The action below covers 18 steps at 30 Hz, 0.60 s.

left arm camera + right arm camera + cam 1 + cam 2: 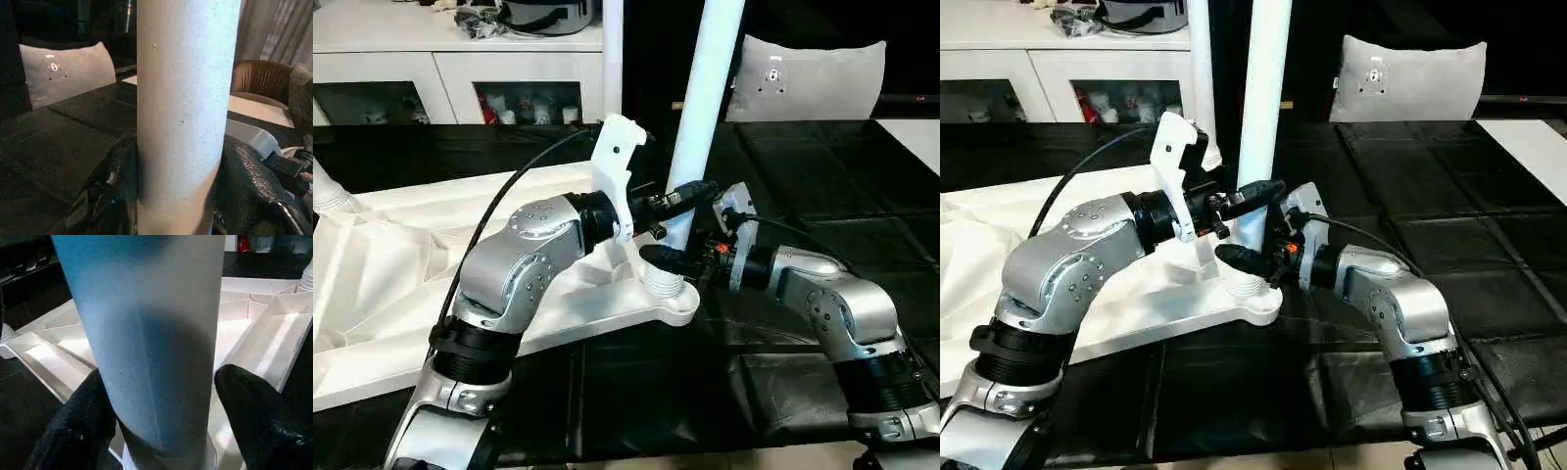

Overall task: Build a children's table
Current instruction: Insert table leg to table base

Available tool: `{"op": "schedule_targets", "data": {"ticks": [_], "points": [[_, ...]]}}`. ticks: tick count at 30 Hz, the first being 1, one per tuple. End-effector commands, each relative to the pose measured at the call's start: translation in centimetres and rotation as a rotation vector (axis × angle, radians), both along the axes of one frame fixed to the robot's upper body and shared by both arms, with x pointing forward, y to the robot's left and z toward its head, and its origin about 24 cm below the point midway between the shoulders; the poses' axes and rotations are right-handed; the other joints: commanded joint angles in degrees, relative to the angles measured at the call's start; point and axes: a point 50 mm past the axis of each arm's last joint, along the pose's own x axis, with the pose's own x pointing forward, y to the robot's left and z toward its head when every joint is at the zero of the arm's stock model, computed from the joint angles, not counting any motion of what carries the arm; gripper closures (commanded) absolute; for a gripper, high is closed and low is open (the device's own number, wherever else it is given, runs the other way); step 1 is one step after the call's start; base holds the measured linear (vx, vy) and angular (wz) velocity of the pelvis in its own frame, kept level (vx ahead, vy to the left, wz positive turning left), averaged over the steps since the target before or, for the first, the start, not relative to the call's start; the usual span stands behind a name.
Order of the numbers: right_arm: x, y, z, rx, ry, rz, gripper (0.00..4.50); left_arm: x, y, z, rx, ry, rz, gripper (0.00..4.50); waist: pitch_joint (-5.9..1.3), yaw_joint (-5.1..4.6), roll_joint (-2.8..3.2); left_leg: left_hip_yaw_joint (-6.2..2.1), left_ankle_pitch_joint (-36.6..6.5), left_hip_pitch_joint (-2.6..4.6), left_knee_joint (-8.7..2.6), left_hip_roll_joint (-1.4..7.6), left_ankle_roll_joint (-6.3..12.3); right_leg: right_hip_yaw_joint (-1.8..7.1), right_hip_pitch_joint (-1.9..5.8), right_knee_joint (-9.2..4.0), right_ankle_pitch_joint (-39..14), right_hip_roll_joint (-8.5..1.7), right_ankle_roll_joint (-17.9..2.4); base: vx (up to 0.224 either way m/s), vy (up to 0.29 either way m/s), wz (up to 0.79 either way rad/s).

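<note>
At the near right corner of the upside-down white ribbed plastic tabletop (401, 255), a long tapered white tubular leg (1263, 108) stands upright in the round corner socket (1252, 292). The left gripper (1252, 223) has its black fingers pinched on the leg's lower end, left fingers (244, 181) hugging each side, right fingers open around it. Grey cushion (808, 78) sits well behind.

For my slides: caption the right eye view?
The left gripper clasps an upright leg in the tabletop corner socket, the right gripper open around it.

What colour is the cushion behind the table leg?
Grey cushion, clearest in the left eye view.
</note>
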Motion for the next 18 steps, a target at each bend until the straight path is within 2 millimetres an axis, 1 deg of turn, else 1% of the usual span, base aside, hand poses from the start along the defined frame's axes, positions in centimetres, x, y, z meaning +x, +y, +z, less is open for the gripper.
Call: {"op": "schedule_targets", "data": {"ticks": [1,2,3,4,7,9,18], "points": [[0.05,0.0,0.12,-0.012,-0.009,0.002,1.5,-0.13,-0.36,0.82,0.008,-0.038,-0.022,2.41,-3.87,-0.07,-0.5,0.5,-5.6,-0.45,-3.93,0.93,1.65,3.05,3.78,-4.03,-21.0,-3.1,-4.14,0.0,0.0,0.0],[0.11,0.02,0.13,0.002,-0.004,-0.002,1.64,-0.36,-0.48,0.79,0.008,-0.028,-0.044,2.41,-3.87,-0.06,-0.47,0.49,-5.65,-0.45,-3.94,0.93,1.64,3.05,3.79,-4.04,-21.06,-3.12,-4.16,0.0,0.0,0.0],[0.12,0.04,0.12,0.005,-0.002,-0.001,1.64,-0.38,-0.51,0.79,0.006,-0.025,-0.042,2.41,-3.89,-0.04,-0.47,0.5,-5.52,-0.46,-3.92,0.92,1.66,3.08,3.78,-3.98,-20.86,-3.12,-4.24,0.0,0.0,0.0],[0.12,0.05,0.11,0.005,-0.001,-0.001,1.88,-0.39,-0.52,0.8,0.005,-0.024,-0.04,2.41,-3.85,-0.05,-0.47,0.5,-5.74,-0.45,-3.94,0.93,1.63,3.04,3.79,-4.05,-21.16,-3.12,-4.21,0.0,0.0,0.0],[0.06,0.12,0.02,0.007,0.006,0.005,2.0,-0.29,-0.52,0.85,-0.001,-0.023,-0.03,2.41,-3.88,-0.05,-0.47,0.48,-5.65,-0.47,-3.94,0.94,1.62,3.07,3.81,-4.0,-20.82,-3.09,-4.24,0.0,0.0,0.0],[0.03,0.13,-0.06,0.008,0.011,0.005,2.29,-0.27,-0.53,0.92,-0.004,-0.021,-0.029,2.41,-3.89,-0.02,-0.4,0.47,-5.58,-0.46,-3.94,0.96,1.65,3.07,3.82,-3.98,-20.71,-3.13,-4.35,0.0,0.0,0.0],[0.0,-0.03,-0.23,0.004,0.018,-0.003,2.53,-0.48,-0.76,1.23,-0.023,-0.025,-0.052,2.41,-3.87,-0.01,-0.3,0.44,-5.84,-0.47,-3.95,0.96,1.59,3.05,3.84,-4.03,-20.8,-3.13,-4.38,0.0,0.0,0.0]]}}
